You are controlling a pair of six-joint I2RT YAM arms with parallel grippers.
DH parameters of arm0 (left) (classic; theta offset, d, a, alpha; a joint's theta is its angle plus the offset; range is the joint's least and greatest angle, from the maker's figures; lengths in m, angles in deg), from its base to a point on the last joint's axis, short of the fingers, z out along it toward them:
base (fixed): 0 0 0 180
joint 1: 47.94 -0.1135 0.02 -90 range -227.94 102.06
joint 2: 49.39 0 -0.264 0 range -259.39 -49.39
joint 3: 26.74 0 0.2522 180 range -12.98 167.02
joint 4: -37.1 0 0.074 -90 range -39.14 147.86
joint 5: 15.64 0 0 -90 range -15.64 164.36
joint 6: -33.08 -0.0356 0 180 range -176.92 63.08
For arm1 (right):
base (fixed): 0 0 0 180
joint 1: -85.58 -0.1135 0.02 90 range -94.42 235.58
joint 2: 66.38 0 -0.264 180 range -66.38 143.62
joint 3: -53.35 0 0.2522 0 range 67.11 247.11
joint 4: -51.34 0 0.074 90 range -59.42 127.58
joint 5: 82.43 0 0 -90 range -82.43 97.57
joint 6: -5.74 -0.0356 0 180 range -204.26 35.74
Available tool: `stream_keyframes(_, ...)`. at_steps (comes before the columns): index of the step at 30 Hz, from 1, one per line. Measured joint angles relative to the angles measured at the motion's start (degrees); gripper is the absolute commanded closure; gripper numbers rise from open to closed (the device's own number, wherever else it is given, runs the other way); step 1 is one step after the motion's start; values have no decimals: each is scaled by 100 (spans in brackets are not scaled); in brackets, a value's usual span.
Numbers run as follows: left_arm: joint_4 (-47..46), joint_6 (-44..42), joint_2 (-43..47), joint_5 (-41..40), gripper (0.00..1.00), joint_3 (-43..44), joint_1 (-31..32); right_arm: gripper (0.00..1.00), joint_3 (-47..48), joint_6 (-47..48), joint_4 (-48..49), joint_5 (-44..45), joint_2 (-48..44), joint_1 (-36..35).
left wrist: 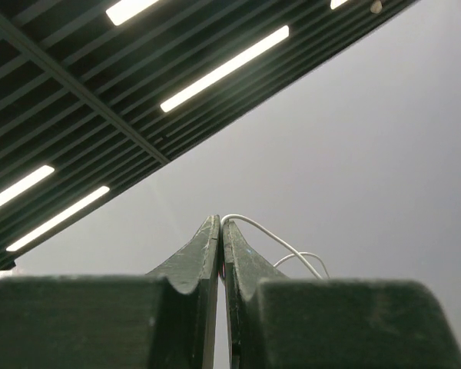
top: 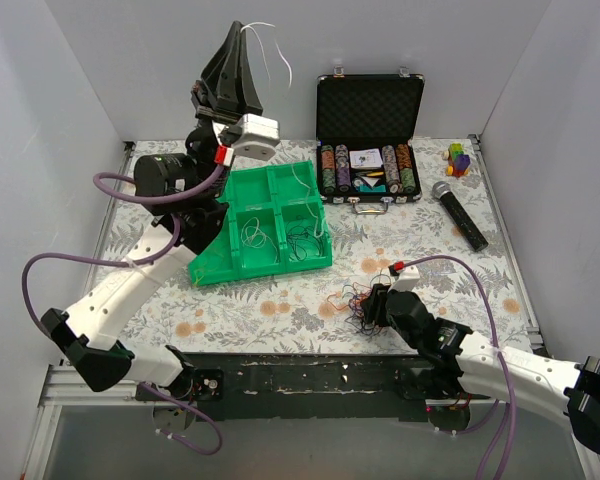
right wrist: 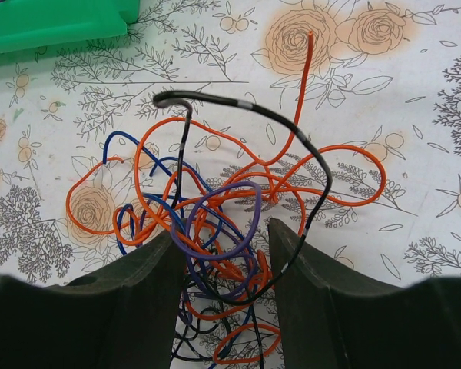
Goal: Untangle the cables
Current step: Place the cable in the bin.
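My left gripper is raised high above the green tray, pointing up, shut on a thin white cable; in the left wrist view the white cable curls out from between the closed fingertips. My right gripper is open and low over a tangle of cables on the floral tabletop. In the right wrist view the tangle of orange, blue, purple and black wires lies between my open fingers. More thin wires lie in the tray's compartments.
An open black case of poker chips stands at the back. A black microphone lies to the right. Small coloured blocks sit at the back right corner. White walls enclose the table.
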Motion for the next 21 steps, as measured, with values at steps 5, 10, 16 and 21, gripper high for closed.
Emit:
stream_keyframes(5,-341,601,-195,284,100,376,-81,46,0,0,-20,13,15,0)
stream_keyframes(10,-590,1067,-328,605,100,1025,-79,46,0,7,-33,17,98,0)
stream_keyframes(16,-876,1215,-575,774,100,1770,-79,45,0,28,-31,20,107,0)
stream_keyframes(21,-914,1156,-632,791,100,1746,-81,45,0,28,-31,20,105,0)
